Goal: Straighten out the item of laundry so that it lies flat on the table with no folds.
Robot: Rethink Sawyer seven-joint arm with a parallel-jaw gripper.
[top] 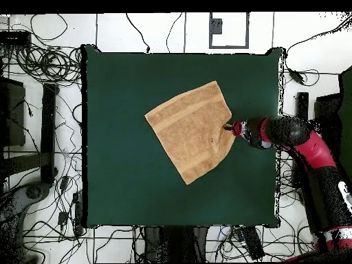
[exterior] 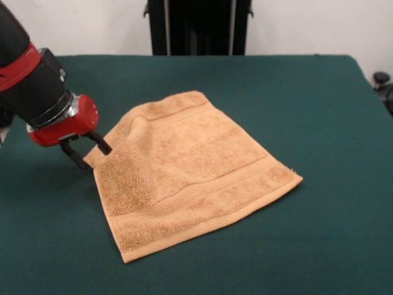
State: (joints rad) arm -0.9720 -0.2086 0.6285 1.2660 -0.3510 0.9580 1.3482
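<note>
- The towel [exterior: 196, 169] [top: 194, 130] lies on the green table [exterior: 295, 98] [top: 124, 179], near the middle of it, set cornerwise to the table's edges.
- Most of it is spread flat, with a woven band showing near the hem closest to the front camera and another near the far hem.
- In the front view, its left side is not flat: a flap is folded over onto the cloth, making a darker, shadowed patch, and the edge there rises off the table.
- The gripper [exterior: 92, 152] [top: 229, 128] sits at that raised edge, its two dark fingers [exterior: 101, 144] open at the towel's rim.
- The red and black arm [exterior: 37, 86] [top: 309, 148] slants down to it from the table's side.
</note>
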